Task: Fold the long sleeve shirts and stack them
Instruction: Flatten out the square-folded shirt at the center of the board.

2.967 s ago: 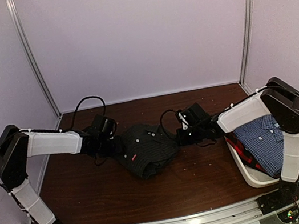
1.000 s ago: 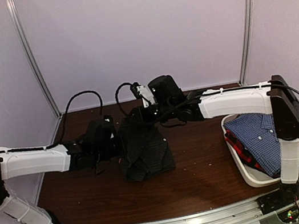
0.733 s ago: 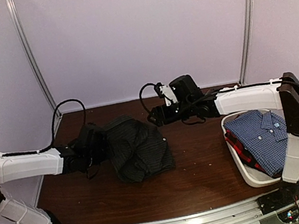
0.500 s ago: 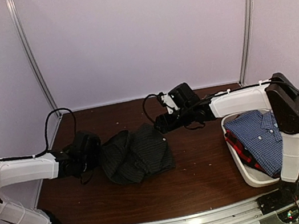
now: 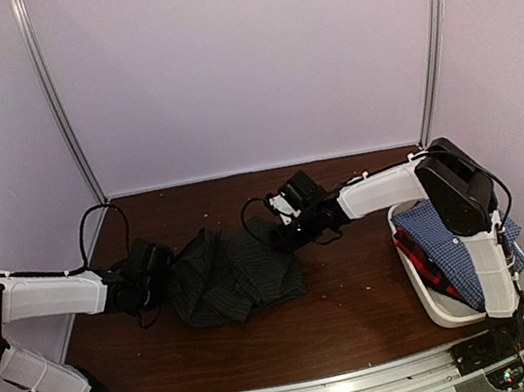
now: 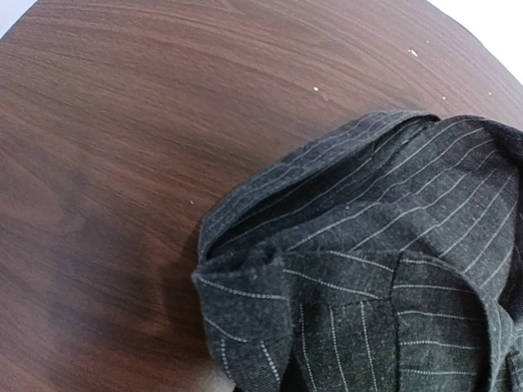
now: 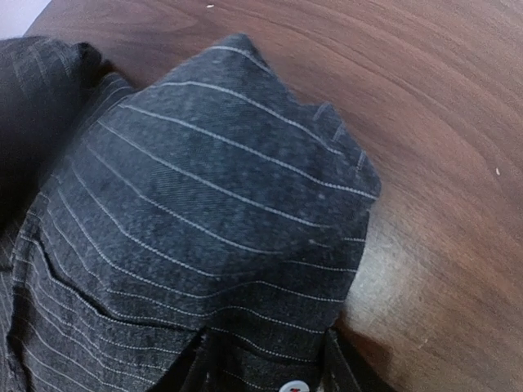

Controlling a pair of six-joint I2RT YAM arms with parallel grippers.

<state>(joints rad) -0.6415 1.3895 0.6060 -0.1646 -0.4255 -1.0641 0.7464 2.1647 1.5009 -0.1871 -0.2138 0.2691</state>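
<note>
From above, the black pinstriped shirt (image 5: 239, 279) lies in a crumpled heap on the brown table (image 5: 363, 310), left of the middle. The left gripper (image 5: 157, 272) sits low at the heap's left edge, its arm stretched in from the left side. The right gripper (image 5: 283, 230) rests against the heap's far right corner, its arm reaching across from the right. Both are dark against dark cloth, and I cannot tell whether the left is spread or closed, but the right is partly open. At the right edge of the table stands a white tub (image 5: 436, 305). In it the blue checked shirt (image 5: 444, 237) lies folded on top of the red-and-dark shirt (image 5: 421, 265), whose edge shows along the left side.

The left wrist camera shows a rumpled fold of the pinstriped shirt (image 6: 368, 269) filling the lower right, with bare wood around it. No fingers show, so the grip cannot be judged.

The right wrist camera looks close onto a rounded fold of the shirt (image 7: 221, 204) over the wood. A white button (image 7: 291, 385) peeks out at the bottom edge. The fingers are apart.
</note>
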